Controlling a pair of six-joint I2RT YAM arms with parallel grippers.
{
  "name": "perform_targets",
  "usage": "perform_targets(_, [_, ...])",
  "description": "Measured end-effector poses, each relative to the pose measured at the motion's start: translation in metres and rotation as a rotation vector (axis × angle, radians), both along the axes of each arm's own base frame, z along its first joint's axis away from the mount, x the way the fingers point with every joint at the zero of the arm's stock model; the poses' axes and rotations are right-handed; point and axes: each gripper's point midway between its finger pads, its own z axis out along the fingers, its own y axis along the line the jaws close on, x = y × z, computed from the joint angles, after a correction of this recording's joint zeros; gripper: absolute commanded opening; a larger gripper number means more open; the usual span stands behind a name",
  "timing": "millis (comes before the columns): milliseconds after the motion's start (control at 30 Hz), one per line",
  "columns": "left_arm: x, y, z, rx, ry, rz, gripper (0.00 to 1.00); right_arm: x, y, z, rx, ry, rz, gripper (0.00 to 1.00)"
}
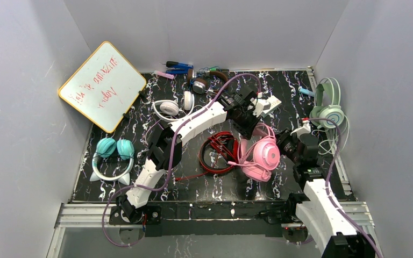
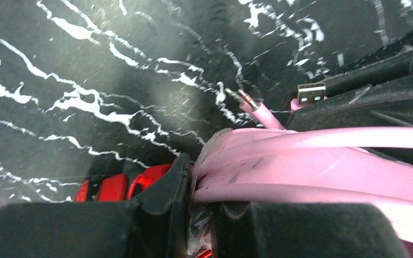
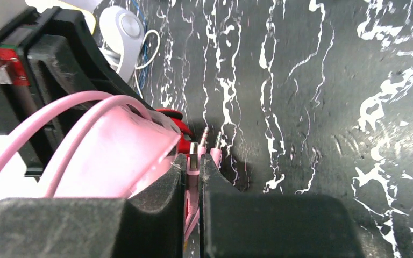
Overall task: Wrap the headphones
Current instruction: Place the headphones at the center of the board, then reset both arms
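1. Table [image 1: 193, 185]: black with white veins. Everything but the pink headphones lies on it.
2. Whiteboard [image 1: 103, 86]: propped at the far left, well apart from the work.
3. Pink headphones [image 1: 266, 155]: the set in hand. They are held up right of centre over the table, just beside the red headphones [image 1: 220, 150].
4. Left gripper [image 2: 193, 180]: clenched on a bunch of flat pink strands at the pink headphones. Cannot tell whether these are headband or gathered cord.
5. Right gripper [image 3: 193, 169]: clenched on the pink cord [image 3: 59, 115] just behind its plugs [image 3: 193, 149], which poke out past the fingertips.
6. Step in hand, as I judge it: winding the tail of the cord onto the pink set.
   - The left side should hold the bundle firm.
   - The right side should carry the plug end round under light tension and lay the turns side by side.
   - The red cord close by is the likely snag.
   - Tuck the plugs under a turn before letting go.
7. Counts:
   - one table, one whiteboard, two grippers;
   - six headphones: pink, red, teal set [image 1: 114, 149], white set [image 1: 168, 107], brown set [image 1: 199, 85], mint green set [image 1: 328, 113];
   - three plugs on the pink cord: one flat, two thin.
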Motion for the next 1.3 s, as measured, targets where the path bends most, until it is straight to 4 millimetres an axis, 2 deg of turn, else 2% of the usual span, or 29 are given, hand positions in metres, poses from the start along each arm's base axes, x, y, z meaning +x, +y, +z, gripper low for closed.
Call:
perform_targets(200, [-0.005, -0.023, 0.023, -0.130, 0.071, 0.014, 0.00, 0.004, -0.010, 0.032, -0.054, -0.056, -0.040, 0.01])
perform_targets(300, [-0.009, -0.029, 0.031, -0.166, 0.104, 0.023, 0.00, 0.005, -0.014, 0.039, -0.076, -0.060, -0.052, 0.01])
perform_targets(400, [-0.005, -0.032, 0.031, -0.178, 0.090, 0.034, 0.00, 0.007, -0.020, 0.040, -0.101, -0.051, -0.077, 0.01])
perform_targets(467, [-0.002, -0.033, 0.027, -0.172, 0.073, 0.042, 0.00, 0.008, -0.025, 0.033, -0.121, -0.026, -0.101, 0.01])
perform_targets(600, [0.006, -0.029, 0.011, -0.129, 0.038, 0.067, 0.00, 0.011, -0.030, 0.007, -0.145, 0.065, -0.123, 0.01])
perform_targets(800, [0.010, -0.025, -0.025, -0.053, 0.000, 0.044, 0.00, 0.002, -0.030, -0.031, -0.144, 0.148, -0.116, 0.01])
perform_targets(967, [0.003, -0.005, -0.052, 0.035, -0.045, -0.010, 0.00, -0.010, -0.018, -0.057, -0.117, 0.193, -0.051, 0.01])
perform_targets(1100, [-0.008, 0.037, -0.061, 0.145, -0.106, -0.061, 0.00, -0.028, 0.015, -0.079, -0.113, 0.243, 0.068, 0.01])
perform_targets(1233, [-0.015, 0.090, -0.049, 0.256, -0.210, -0.092, 0.00, -0.047, 0.063, -0.088, -0.133, 0.250, 0.222, 0.01])
perform_targets(1300, [-0.018, 0.111, -0.039, 0.288, -0.268, -0.098, 0.00, -0.050, 0.081, -0.088, -0.125, 0.248, 0.265, 0.01])
